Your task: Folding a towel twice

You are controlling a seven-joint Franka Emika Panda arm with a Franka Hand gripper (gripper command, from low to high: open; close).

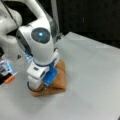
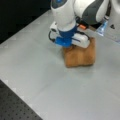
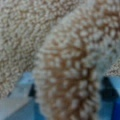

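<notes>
An orange-brown terry-cloth towel [image 2: 80,56] lies as a small, thick bundle on the pale grey table [image 2: 37,75], at the centre of both front views; its compact shape suggests it is already folded. The white and blue gripper [image 1: 43,86] presses down on the bundle's edge, at the lower left in a front view. The wrist view shows a fold of towel [image 3: 70,75] running between the blue fingers [image 3: 26,80], so it appears clamped on the cloth. The arm stands nearly vertical, wrist pointing down.

gripper [image 1: 41,85] low on folded towel [image 1: 58,76] | table [image 1: 95,75] | grip seemingly on a towel fold
</notes>
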